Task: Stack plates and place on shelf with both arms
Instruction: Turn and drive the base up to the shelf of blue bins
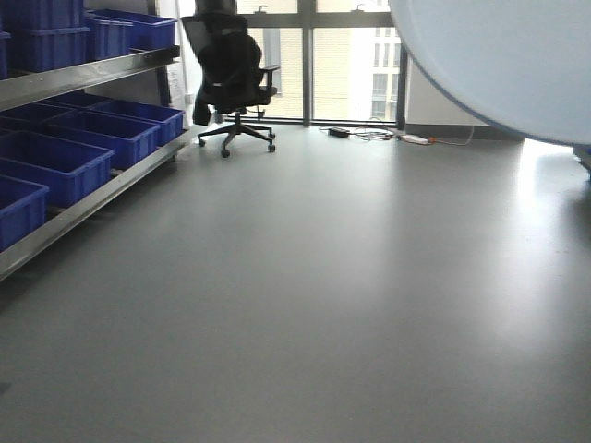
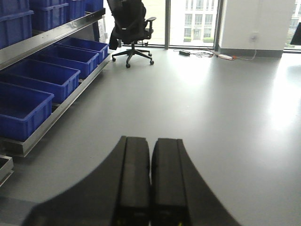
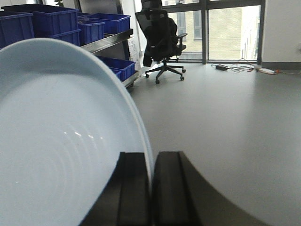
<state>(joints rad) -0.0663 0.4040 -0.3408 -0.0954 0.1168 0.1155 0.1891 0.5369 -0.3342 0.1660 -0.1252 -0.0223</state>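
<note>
A pale bluish-white plate (image 3: 61, 141) fills the left of the right wrist view, standing on edge. My right gripper (image 3: 151, 157) is shut on its rim, one finger on each face. The same plate (image 1: 508, 65) shows as a big curved disc at the top right of the front view, held in the air. My left gripper (image 2: 151, 143) is shut with nothing between its fingers, pointing out over the grey floor. The metal shelf (image 1: 83, 78) runs along the left wall.
Several blue bins (image 1: 55, 161) fill the shelf's rails on the left. A black office chair (image 1: 231, 78) stands by the window at the back. Cables and a power strip (image 1: 411, 138) lie on the grey floor (image 1: 323, 295) near the window.
</note>
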